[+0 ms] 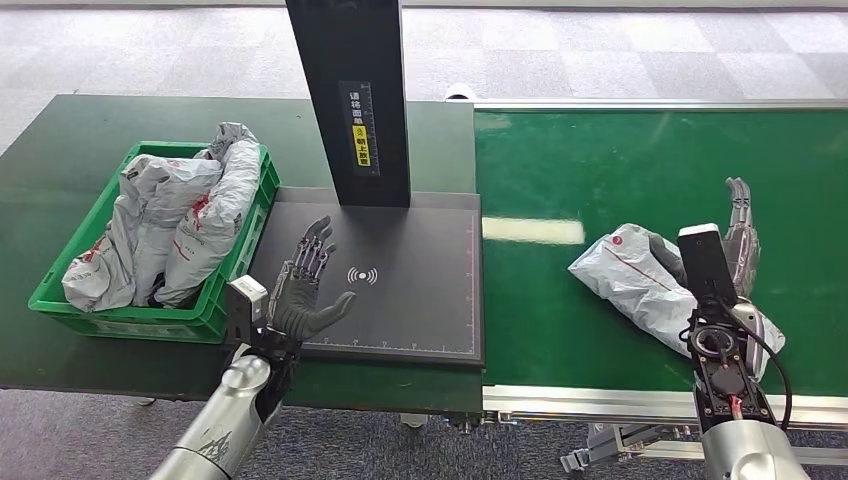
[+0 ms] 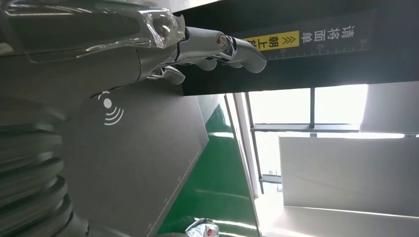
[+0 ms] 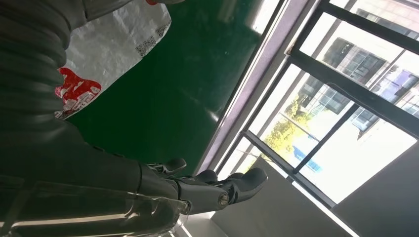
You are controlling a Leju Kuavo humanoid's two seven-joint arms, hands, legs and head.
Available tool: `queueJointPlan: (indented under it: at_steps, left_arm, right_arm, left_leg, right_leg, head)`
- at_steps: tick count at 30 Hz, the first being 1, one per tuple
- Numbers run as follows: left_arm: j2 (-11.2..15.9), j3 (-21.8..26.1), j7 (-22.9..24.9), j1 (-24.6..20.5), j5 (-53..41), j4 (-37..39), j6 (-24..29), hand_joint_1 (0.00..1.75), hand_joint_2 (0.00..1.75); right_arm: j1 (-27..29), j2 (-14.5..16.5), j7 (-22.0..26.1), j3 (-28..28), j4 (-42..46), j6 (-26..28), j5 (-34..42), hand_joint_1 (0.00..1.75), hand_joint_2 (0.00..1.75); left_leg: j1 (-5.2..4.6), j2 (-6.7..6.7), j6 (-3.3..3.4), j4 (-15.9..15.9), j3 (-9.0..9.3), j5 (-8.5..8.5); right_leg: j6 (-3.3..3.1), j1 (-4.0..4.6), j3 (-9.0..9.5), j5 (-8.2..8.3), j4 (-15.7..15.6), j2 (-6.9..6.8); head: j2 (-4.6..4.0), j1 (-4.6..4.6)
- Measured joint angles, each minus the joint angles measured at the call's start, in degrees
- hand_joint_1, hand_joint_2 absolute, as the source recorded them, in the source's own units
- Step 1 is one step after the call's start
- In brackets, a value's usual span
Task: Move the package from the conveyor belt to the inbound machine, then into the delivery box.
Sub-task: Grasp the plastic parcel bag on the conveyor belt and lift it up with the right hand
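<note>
Package [image 1: 640, 275]: crinkled glossy grey plastic

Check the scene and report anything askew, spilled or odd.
Nothing spilled or damaged. The package lies crumpled and at an angle on the conveyor belt, beside the open right robot hand. The packages in the green crate are heaped above its rim. The left robot hand hovers open over the scanner pad.

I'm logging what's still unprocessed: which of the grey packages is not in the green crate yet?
The package lying alone on the green conveyor belt, right beside the right hand. The other packages are piled in the crate at the far left.
</note>
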State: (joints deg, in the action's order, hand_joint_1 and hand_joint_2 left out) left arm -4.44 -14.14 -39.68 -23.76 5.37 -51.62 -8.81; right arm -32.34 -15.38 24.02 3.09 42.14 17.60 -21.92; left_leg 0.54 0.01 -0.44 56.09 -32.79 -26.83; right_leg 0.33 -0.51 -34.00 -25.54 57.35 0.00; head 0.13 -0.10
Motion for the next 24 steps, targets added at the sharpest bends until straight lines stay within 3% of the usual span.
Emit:
queueJointPlan:
  at_steps: [5,10,12,16,24]
  left_arm:
    - [0.2,0.5,0.7,1.1,-0.4,-1.4,0.1,0.0,1.75]
    - [0.9,1.3,0.9,2.6,-0.5,-2.8,0.1,0.0,1.75]
    - [1.2,1.7,1.0,3.2,-0.6,-3.4,0.1,0.0,1.75]
    - [1.7,2.6,1.9,4.4,-0.9,-4.9,0.0,0.0,1.75]
    - [1.8,3.6,2.6,5.5,-2.1,-6.0,0.0,0.0,1.75]
  right_arm:
    - [-3.2,-1.4,-6.2,0.2,-4.9,6.5,-10.5,0.0,1.75]
    - [-7.3,-3.1,-16.8,1.5,-11.3,4.8,-20.9,0.0,1.75]
    - [-9.0,-3.7,-21.6,2.5,-13.9,1.1,-24.2,0.0,1.75]
    - [-11.5,-4.2,-29.4,4.6,-18.2,-13.1,-28.8,0.0,1.75]
    - [-12.4,-4.3,-33.1,6.4,-22.3,-29.9,-31.3,0.0,1.75]
  left_leg:
    - [-0.02,0.01,0.0,0.0,0.0,0.0]
    - [-0.02,-0.01,0.0,0.0,0.0,0.0]
    - [-0.01,0.0,0.0,0.0,0.0,0.0]
    - [0.0,0.01,0.0,0.0,0.02,0.0]
    - [-0.01,-0.03,0.0,0.0,-0.03,0.0]
  right_leg:
    - [0.0,-0.02,0.01,0.0,0.0,0.0]
    - [0.01,-0.02,0.01,0.0,0.0,-0.01]
    - [0.01,-0.01,0.02,0.0,0.0,0.0]
    - [0.01,0.0,0.01,0.0,0.0,-0.01]
    - [0.01,-0.01,0.01,0.0,0.0,-0.08]
  head:
    - [0.0,0.01]
    - [0.01,0.0]
    - [0.0,0.0]
    - [0.0,-0.01]
    - [0.0,0.0]
